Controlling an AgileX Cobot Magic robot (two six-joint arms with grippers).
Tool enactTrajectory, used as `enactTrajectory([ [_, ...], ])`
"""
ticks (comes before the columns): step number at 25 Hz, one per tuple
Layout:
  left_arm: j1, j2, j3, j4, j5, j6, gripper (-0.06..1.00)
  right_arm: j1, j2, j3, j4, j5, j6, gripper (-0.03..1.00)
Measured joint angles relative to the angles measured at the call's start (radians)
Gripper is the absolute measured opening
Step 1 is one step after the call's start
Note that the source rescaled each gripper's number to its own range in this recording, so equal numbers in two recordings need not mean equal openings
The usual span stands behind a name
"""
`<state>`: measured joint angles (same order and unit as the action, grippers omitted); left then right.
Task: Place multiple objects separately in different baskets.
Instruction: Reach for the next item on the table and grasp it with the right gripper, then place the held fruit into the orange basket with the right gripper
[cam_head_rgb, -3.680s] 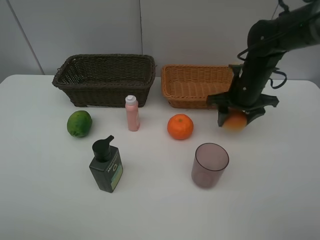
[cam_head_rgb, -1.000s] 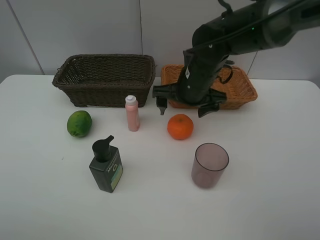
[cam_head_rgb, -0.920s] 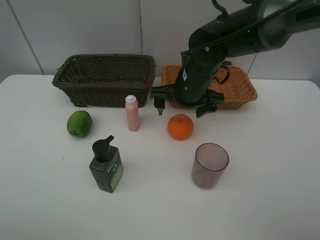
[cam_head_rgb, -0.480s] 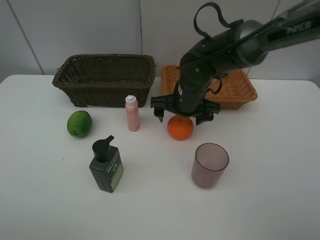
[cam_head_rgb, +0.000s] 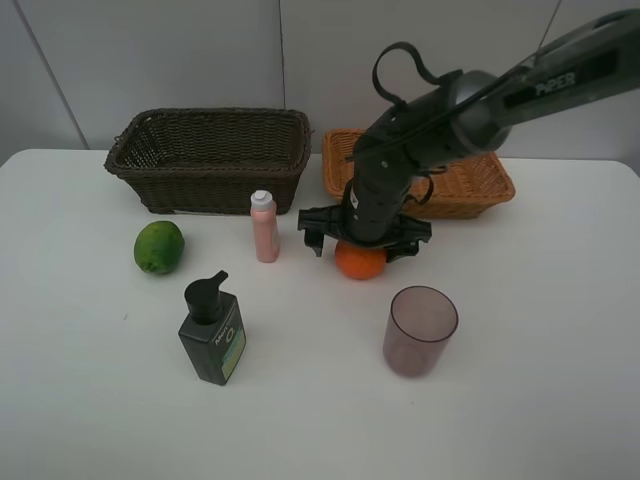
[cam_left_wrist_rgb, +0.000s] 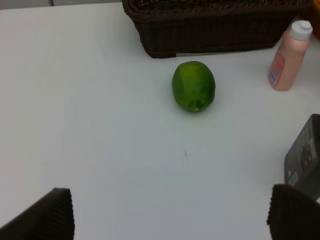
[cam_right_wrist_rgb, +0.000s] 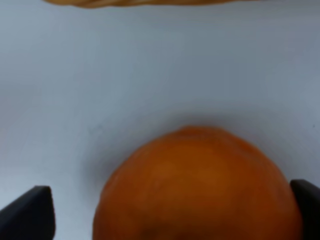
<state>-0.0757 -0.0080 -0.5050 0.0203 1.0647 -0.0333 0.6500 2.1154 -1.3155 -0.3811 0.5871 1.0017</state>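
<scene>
Right gripper first: I have its jaws spread wide and low on either side of the orange, not closed on it. In the right wrist view the fruit fills the gap between the tips. My left gripper hangs open and empty above the white table.

At the back stand the dark brown basket and, just beside it, the light tan basket. In front are the pump bottle, the purplish cup, the pink bottle and the green fruit, all on the table outside the baskets.

I judge this the grasp step for the orange. Next I need an even close on the round fruit so it does not roll, then a lift that clears the tan basket's rim.
</scene>
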Motion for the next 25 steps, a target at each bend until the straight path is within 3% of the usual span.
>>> enactTrajectory([
  [3, 0.0, 0.0, 0.0, 0.0, 0.0, 0.0, 1.0, 0.0, 0.007, 0.0, -0.002, -0.001, 0.0, 0.94],
  [6, 0.0, 0.0, 0.0, 0.0, 0.0, 0.0, 1.0, 0.0, 0.013, 0.0, -0.008, 0.006, 0.0, 0.69],
  [21, 0.0, 0.0, 0.0, 0.0, 0.0, 0.0, 1.0, 0.0, 0.015, 0.0, -0.027, 0.013, -0.001, 0.68],
  [25, 0.0, 0.0, 0.0, 0.0, 0.0, 0.0, 1.0, 0.0, -0.022, 0.003, -0.003, 0.069, -0.128, 0.68],
])
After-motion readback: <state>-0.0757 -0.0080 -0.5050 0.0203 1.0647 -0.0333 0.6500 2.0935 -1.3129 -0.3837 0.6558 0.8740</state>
